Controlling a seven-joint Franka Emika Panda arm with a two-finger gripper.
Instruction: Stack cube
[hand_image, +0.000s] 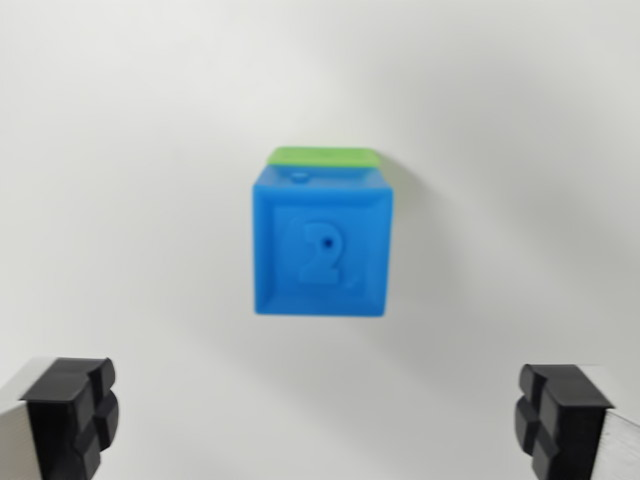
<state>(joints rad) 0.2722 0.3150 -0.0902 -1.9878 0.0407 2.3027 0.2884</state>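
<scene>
Looking straight down through my wrist camera, I see the blue cube (321, 243) sitting on top of a green cube (325, 156), whose top edge peeks out along the far side and a little toward the wrist view's right. The blue one shows a raised numeral 2 on its upper face, and both rest on a plain white surface (120, 180). My gripper (318, 420) has its fingers spread wide apart and holds nothing: one black pad (72, 412) sits at the lower left corner of the view, the other at the lower right, both well clear of the cubes. From the way things lie, I judge the stack is already made and the step in hand is to draw away cleanly. To do that well, I should keep the fingers spread as they are and rise straight up, with no sideways drift and no twist of the wrist, so neither pad can clip the blue cube's walls. The green sliver suggests the blue cube is set a touch off centre, though some of that could be only the camera's angle; I cannot tell how much. If it is offset, a nudge could tip it, so a slow, vertical retreat is the safe choice. The picture is slightly blurred, so finer detail of the contact between the cubes is beyond me.
</scene>
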